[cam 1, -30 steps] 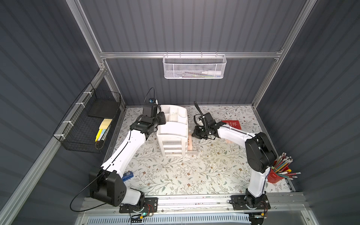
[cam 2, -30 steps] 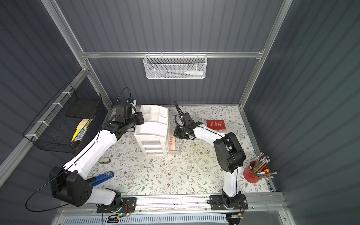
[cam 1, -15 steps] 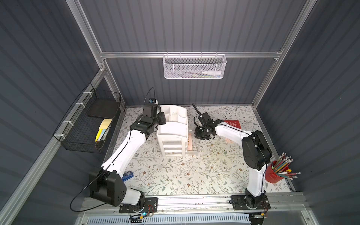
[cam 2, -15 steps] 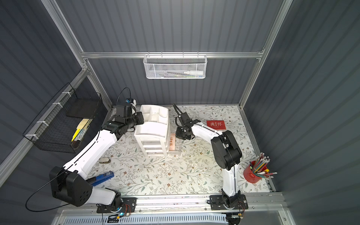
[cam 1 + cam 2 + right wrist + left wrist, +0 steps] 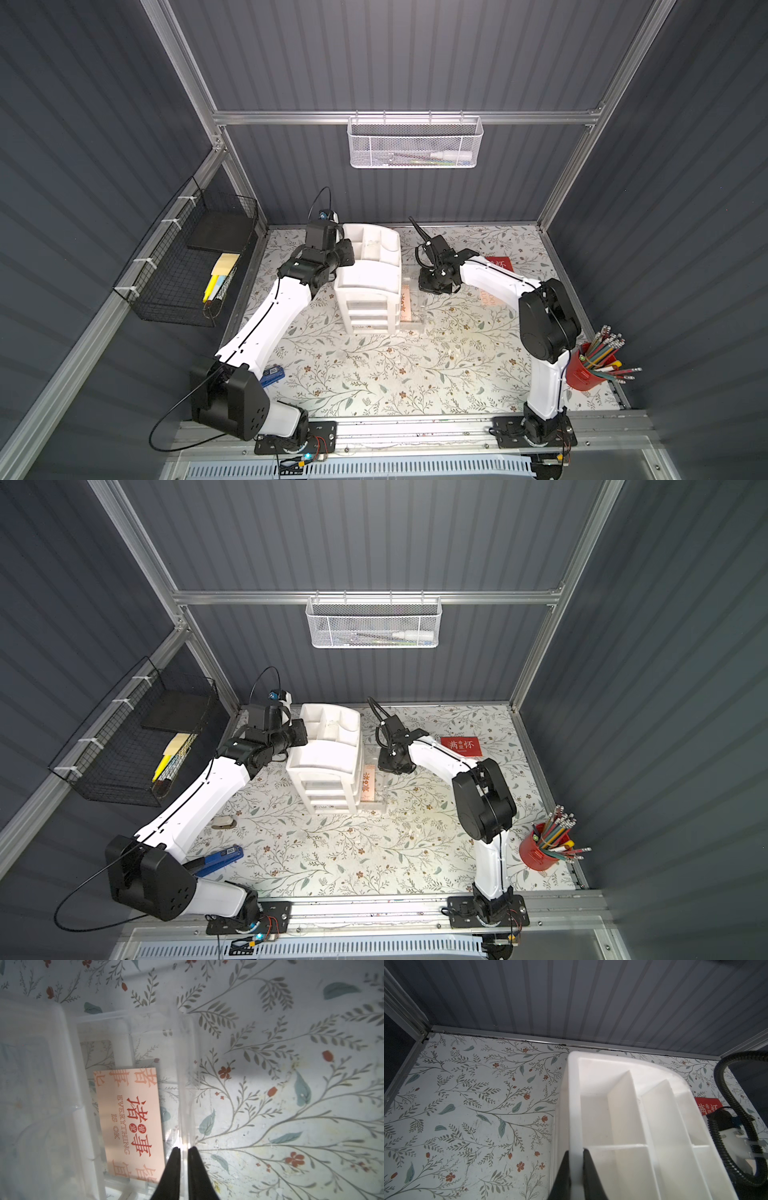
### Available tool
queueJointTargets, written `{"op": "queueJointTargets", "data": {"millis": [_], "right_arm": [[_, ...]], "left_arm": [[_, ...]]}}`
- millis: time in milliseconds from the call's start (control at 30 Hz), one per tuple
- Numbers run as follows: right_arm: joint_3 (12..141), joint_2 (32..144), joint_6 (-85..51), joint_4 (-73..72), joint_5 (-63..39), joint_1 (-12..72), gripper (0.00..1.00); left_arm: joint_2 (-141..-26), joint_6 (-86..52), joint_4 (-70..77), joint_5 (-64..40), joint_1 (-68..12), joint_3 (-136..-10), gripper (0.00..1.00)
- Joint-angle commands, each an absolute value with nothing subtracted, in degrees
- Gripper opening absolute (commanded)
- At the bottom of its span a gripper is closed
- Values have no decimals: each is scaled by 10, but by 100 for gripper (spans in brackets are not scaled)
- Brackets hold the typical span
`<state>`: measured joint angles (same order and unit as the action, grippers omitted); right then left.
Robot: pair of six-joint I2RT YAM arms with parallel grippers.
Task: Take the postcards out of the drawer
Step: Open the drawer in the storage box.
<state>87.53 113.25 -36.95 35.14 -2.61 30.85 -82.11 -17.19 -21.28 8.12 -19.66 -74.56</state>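
Left gripper: pinched on the rim wall of the organizer, one finger outside and one inside, so the unit is steadied.
Right gripper: set astride the clear front wall of the drawer, fingers narrowly apart. Whether the wall is pressed cannot be told.
Drawer position: pulled out of the organizer's lowest tier, on the side facing the right arm.
Peach card: flat on the drawer floor, just beside the organizer, with one long edge near the front wall. It is also seen in both top views.
Red card: already out, on the table, well away from the organizer beyond the drawer.
Second peach card: also on the table, nearer the organizer than the red card, partly hidden by the right arm.
Step judged: two cards are out, so the last one is to be lifted from the drawer.
How it is done well: the front wall should be released and cleared upward before the fingers are brought inside. The card is thin and flat, so one edge is best raised, perhaps by dragging it against a drawer wall, then pinched lightly. The hold on the organizer should be kept.
Risk: the light drawer may be shoved back or tipped if the wall is caught.
Against the earlier frames: the right arm's elbow has shifted slightly toward the organizer. The gripper has stayed at the drawer front. The drawer, cards and left arm are unchanged.
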Motion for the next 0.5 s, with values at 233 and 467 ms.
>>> {"op": "queueJointTargets", "data": {"millis": [233,467], "right_arm": [[858,1118,-349,356,-33,299,14],[849,1075,-361,350,-19,308,14]], "left_arm": [[-853,-126,-308,104,-195,-708,0],[-855,-126,-308,104,-195,-708,0]]}}
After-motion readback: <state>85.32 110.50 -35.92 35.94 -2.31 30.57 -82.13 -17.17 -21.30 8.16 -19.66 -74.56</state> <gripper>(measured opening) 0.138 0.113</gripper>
